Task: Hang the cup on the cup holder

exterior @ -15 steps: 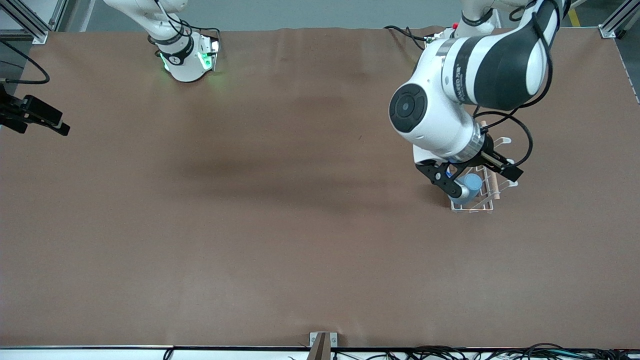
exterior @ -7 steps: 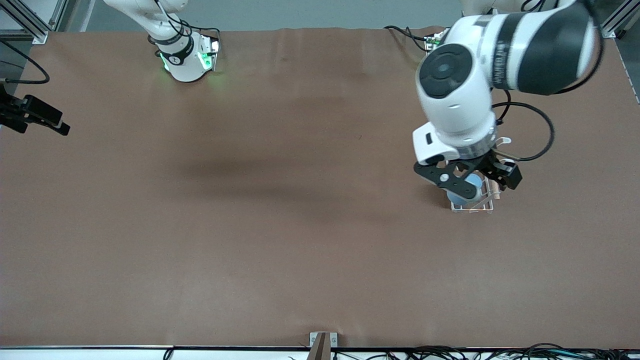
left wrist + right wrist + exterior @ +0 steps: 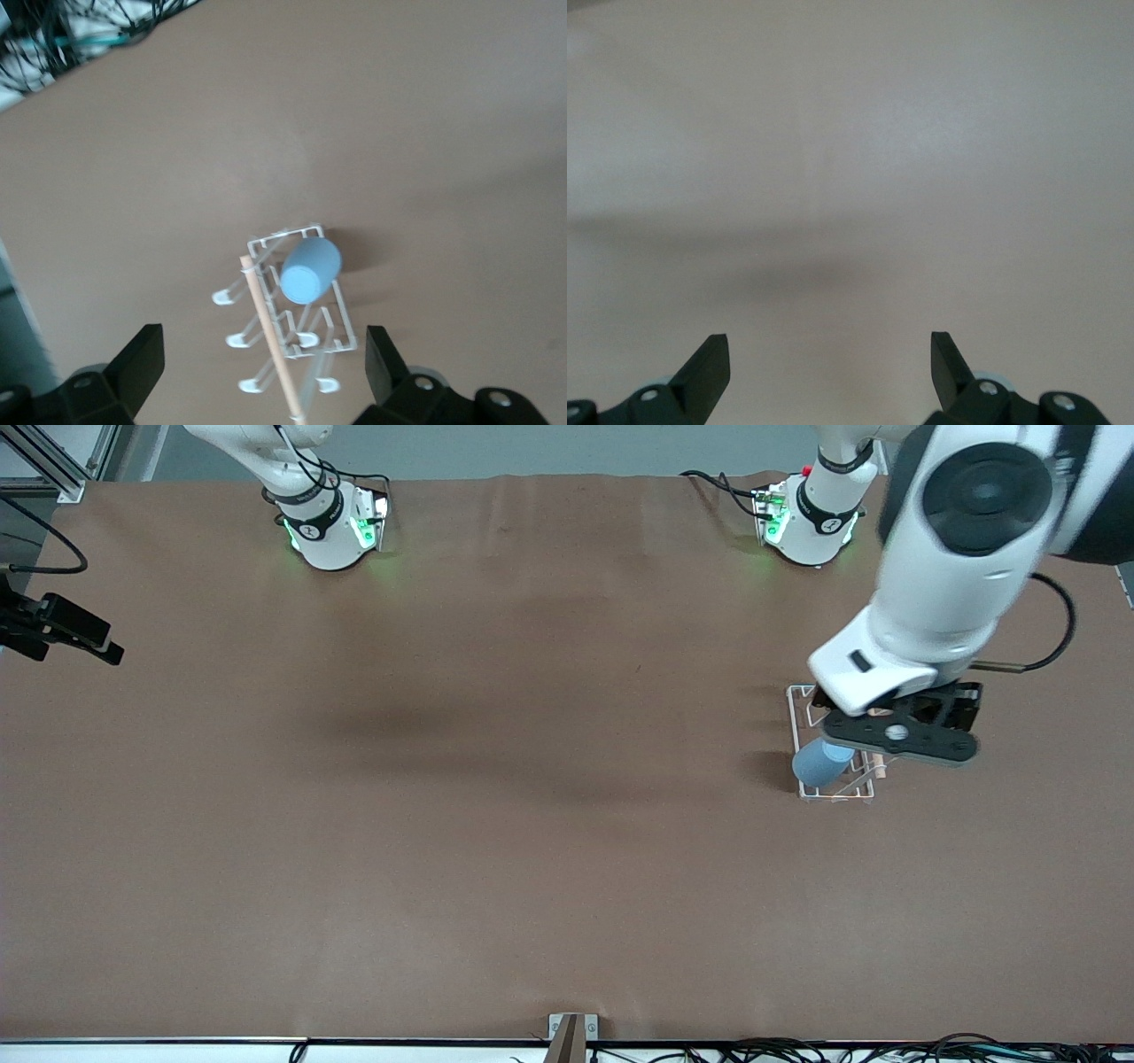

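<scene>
We are seeing the left arm's white wrist and black left gripper (image 3: 899,735) covering much of the white wire cup holder (image 3: 802,710) in the front view; the small light blue plastic cup (image 3: 819,763) is partly tucked under it; the right gripper (image 3: 830,365) is being cut off by its wrist view's edge.

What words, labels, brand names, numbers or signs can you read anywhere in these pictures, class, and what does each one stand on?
None can be read.
Light blue plastic cup: plain, no print.
White wire cup holder with wooden rod: no label.
Brown table cover: no markings.
White arm bases: small dark emblems on their black bands, too small to read.
Left gripper and right gripper, both open: no lettering on their black fingers.
</scene>
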`<state>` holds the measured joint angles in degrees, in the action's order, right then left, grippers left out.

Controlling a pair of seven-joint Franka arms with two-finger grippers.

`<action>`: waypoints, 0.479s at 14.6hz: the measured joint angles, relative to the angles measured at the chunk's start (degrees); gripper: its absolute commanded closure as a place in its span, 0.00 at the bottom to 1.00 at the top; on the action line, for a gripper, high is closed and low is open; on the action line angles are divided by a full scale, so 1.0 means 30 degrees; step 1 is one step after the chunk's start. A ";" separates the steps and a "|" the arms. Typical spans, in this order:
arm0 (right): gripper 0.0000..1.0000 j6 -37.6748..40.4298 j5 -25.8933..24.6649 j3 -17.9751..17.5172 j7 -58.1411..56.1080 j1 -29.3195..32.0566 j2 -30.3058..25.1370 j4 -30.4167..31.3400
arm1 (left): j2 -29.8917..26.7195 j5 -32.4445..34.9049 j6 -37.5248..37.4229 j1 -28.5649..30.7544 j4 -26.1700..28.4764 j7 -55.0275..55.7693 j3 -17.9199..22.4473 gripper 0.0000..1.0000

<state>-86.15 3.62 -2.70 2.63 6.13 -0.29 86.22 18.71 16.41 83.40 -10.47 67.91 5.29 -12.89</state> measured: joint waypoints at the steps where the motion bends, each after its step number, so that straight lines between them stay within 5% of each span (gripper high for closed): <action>1: 0.00 0.0006 0.0000 -0.0002 0.0000 0.0001 0.0000 0.0001 | -0.0319 -0.1050 -0.0002 0.0716 0.0015 0.0149 0.0132 0.00; 7: 0.00 0.0018 0.0011 -0.0009 -0.0001 0.0002 0.0000 0.0000 | -0.2766 -0.3847 0.0069 0.2462 0.1986 0.0408 0.1647 0.00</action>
<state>-86.10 3.65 -2.73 2.62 6.13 -0.29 86.22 10.41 4.86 83.60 -3.09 73.87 6.51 -7.95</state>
